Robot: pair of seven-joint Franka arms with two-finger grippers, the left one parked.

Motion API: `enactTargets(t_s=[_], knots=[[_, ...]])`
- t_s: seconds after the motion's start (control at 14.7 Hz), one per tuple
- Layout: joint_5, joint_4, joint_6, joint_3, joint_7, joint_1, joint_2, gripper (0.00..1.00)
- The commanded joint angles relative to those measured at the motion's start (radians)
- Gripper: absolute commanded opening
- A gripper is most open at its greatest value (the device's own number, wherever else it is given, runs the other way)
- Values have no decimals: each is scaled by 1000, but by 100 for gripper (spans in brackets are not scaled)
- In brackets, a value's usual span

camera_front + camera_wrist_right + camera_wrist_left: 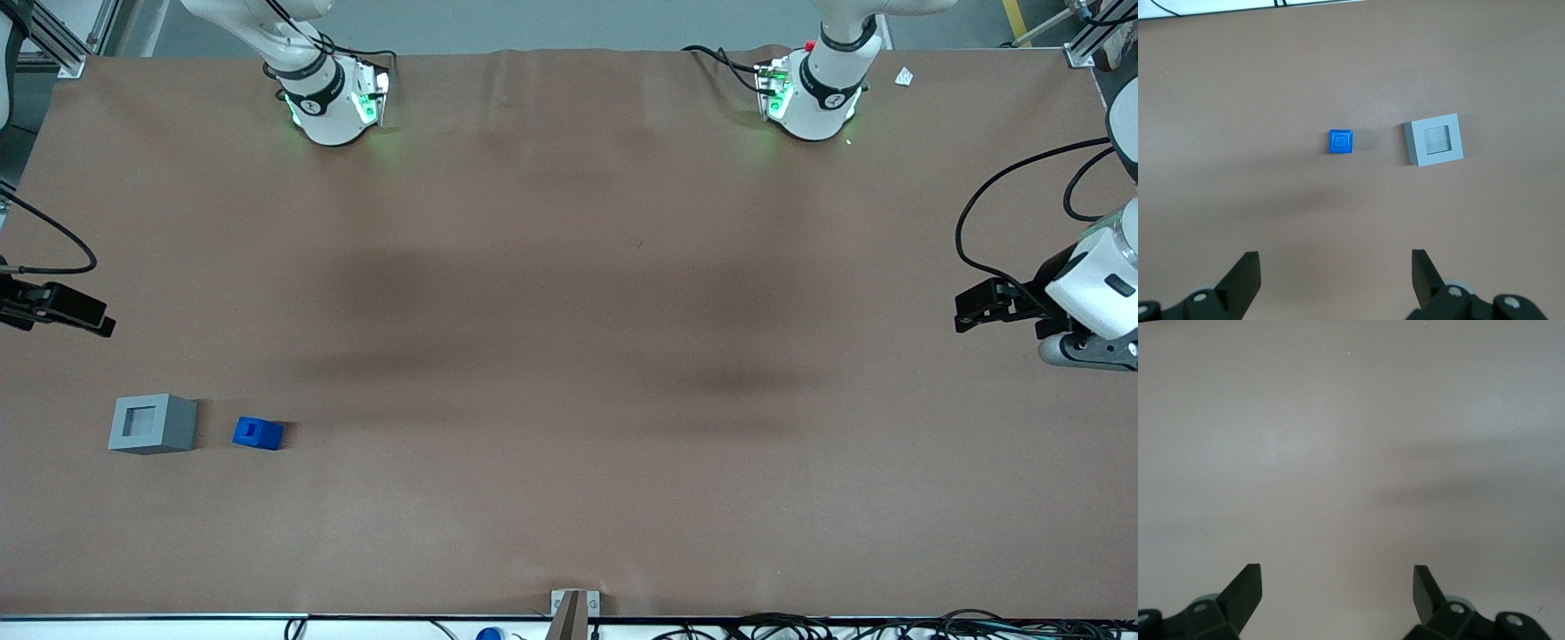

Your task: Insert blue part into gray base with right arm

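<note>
On the brown table [569, 356], toward the working arm's end, the blue part [257, 433] lies just beside the gray base [153, 424], the two apart with a strip of bare surface between them. Both sit at about the same distance from the front camera. The blue part rests flat, a small dark notch showing in its top. The gray base stands upright with its square recess facing up and nothing in it.

From the right wrist view, the blue part [1341, 141] and the gray base [1434, 139] appear side by side, well clear of the gripper [1335, 280], whose two black fingers [1245, 273] are spread wide with nothing between them. In the front view the gripper [76, 313] hangs at the table's edge on the working arm's end, farther from the front camera than both objects and touching neither. A black cable [62, 240] loops above it.
</note>
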Motion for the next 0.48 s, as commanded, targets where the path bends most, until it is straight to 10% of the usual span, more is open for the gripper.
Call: enactTargets(t_s=[0.0, 0.41], knots=[[-39, -22, -29, 7, -24, -2, -29, 100], [-109, -33, -68, 8, -67, -2, -18, 100]])
